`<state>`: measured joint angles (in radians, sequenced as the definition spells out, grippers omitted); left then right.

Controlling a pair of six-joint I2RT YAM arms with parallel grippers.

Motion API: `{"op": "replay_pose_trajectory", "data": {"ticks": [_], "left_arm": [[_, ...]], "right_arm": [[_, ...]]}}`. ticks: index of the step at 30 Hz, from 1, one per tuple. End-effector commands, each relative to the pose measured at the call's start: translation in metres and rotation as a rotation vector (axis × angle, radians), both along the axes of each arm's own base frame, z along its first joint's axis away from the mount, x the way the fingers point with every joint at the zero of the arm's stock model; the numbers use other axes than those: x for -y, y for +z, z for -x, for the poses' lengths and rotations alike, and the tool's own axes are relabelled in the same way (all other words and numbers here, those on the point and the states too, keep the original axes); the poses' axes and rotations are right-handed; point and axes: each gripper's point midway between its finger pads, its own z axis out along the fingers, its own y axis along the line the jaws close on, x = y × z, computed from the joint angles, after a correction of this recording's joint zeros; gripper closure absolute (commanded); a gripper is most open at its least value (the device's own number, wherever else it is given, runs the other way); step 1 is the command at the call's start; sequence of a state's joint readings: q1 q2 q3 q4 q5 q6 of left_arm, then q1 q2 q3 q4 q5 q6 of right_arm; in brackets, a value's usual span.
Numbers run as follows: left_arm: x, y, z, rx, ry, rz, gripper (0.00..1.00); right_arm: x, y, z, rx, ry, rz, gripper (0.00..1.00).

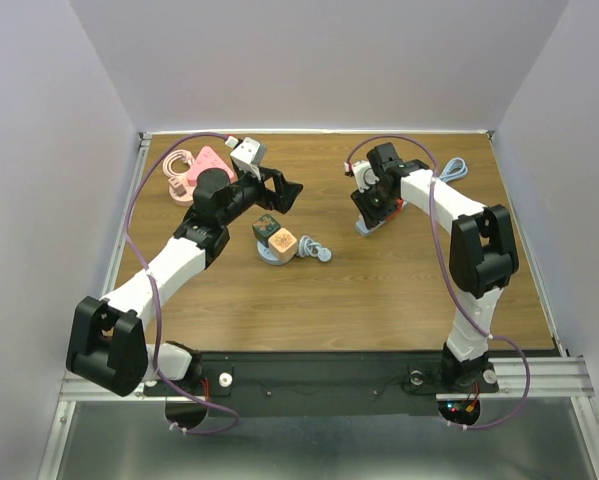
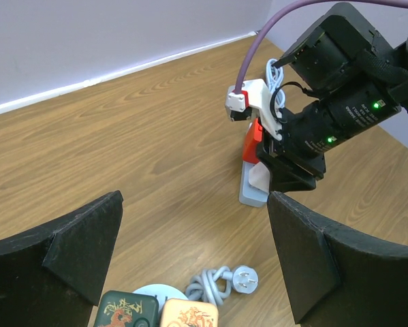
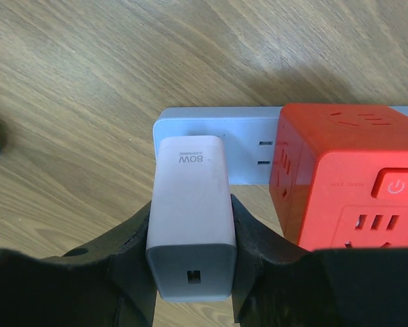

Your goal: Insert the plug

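The right fingers (image 3: 132,266) are clamping a white charger plug (image 3: 190,197) by its two long sides, low in the middle of the right wrist view, and its far end is meeting the left end of the pale power strip (image 3: 210,126) lying across the upper middle of that frame; the plug's own body is hiding whether the prongs are seated. A red cube adapter (image 3: 347,184) is sitting on the strip just to the right, with one bare two-slot socket showing between it and the plug. In the top view this is happening at upper right of the wooden surface (image 1: 379,300), where a pale blue cable (image 1: 454,168) is lying near the right edge. The left fingers (image 2: 74,252) are standing wide apart and holding nothing, left of centre, with a grey disc (image 1: 272,260) carrying two printed blocks (image 1: 282,242) just below them in the frame and a coiled grey cord (image 1: 314,250) beside it. A pink object (image 1: 207,162), a pink coiled cable (image 1: 179,165) and a brownish-pink block (image 1: 247,155) are crowding the upper left corner
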<state>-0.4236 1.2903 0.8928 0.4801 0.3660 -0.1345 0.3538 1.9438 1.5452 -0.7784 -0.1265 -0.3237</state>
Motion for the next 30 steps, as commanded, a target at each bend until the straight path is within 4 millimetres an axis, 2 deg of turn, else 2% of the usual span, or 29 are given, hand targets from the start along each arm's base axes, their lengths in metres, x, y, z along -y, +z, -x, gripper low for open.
{"op": "replay_pose_trajectory", "data": {"ticks": [1,10,30], "left_arm": [[0.003,0.034,-0.003,0.091,-0.016,0.024,0.01],[0.003,0.033,-0.003,0.093,-0.017,0.020,0.01],[0.003,0.030,-0.004,0.093,-0.014,0.012,0.01]], "right_arm": [[0.002,0.014,-0.012,0.052,0.004,0.010,1.00],[0.012,0.009,-0.005,0.027,-0.031,0.054,0.99],[0.007,-0.009,-0.004,-0.023,-0.017,0.052,1.00]]}}
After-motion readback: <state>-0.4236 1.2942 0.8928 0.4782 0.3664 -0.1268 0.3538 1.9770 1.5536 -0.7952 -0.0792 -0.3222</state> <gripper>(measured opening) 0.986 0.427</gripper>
